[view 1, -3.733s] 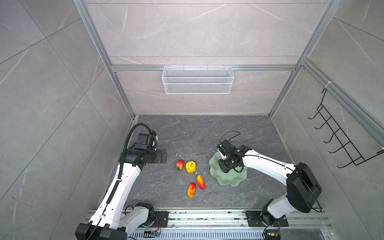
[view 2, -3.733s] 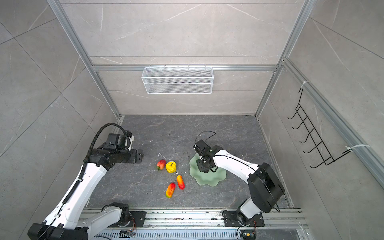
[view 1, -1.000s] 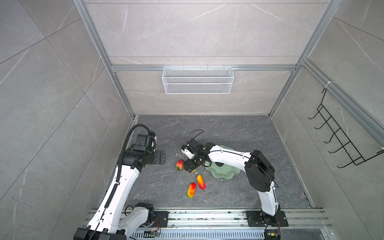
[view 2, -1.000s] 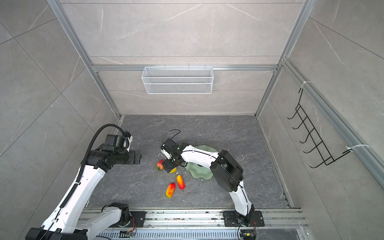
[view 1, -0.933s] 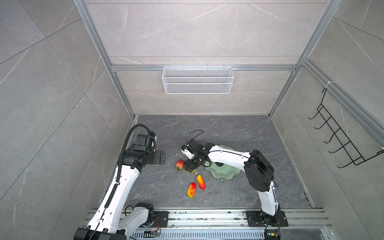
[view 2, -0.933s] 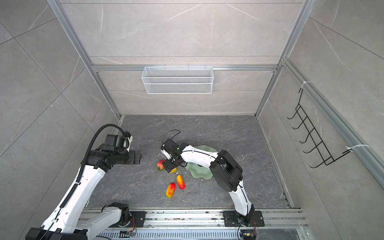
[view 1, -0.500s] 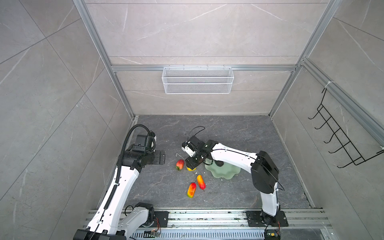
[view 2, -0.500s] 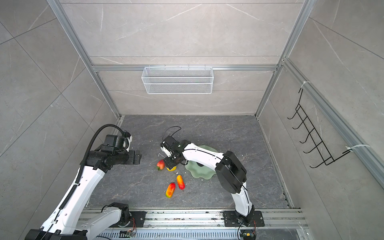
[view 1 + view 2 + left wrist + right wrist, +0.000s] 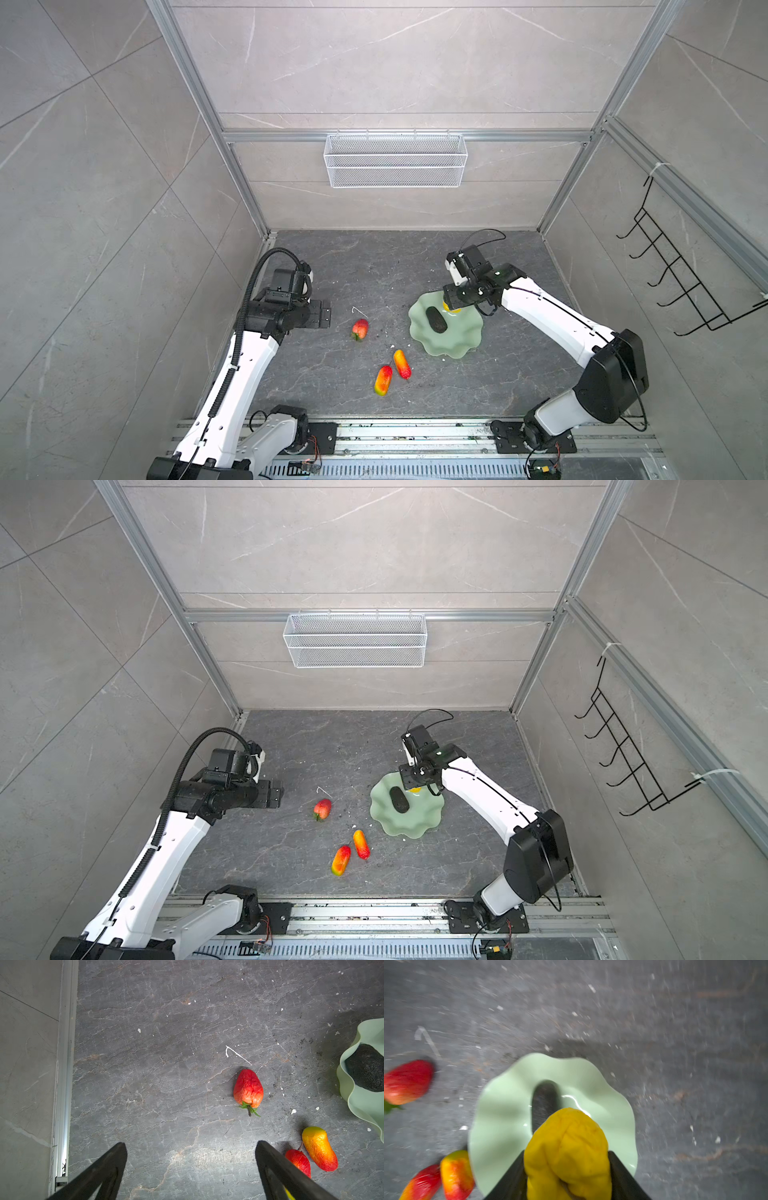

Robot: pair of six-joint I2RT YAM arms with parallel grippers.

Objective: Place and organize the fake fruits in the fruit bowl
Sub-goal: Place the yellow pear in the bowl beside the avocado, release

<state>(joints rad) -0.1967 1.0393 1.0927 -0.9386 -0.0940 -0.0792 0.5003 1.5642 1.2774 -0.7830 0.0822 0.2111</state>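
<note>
Over the grey desk [image 9: 374,270], the right hand [image 9: 566,1154] grips a bumpy yellow fruit [image 9: 566,1136] above the fruit bowl [image 9: 500,1105], best lowered beside the dark avocado [image 9: 544,1097] before release.

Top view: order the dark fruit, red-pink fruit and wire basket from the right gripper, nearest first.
1. dark fruit, in the bowl beside the right gripper.
2. red-pink fruit, on the table left of the bowl.
3. wire basket, on the back wall.
</note>
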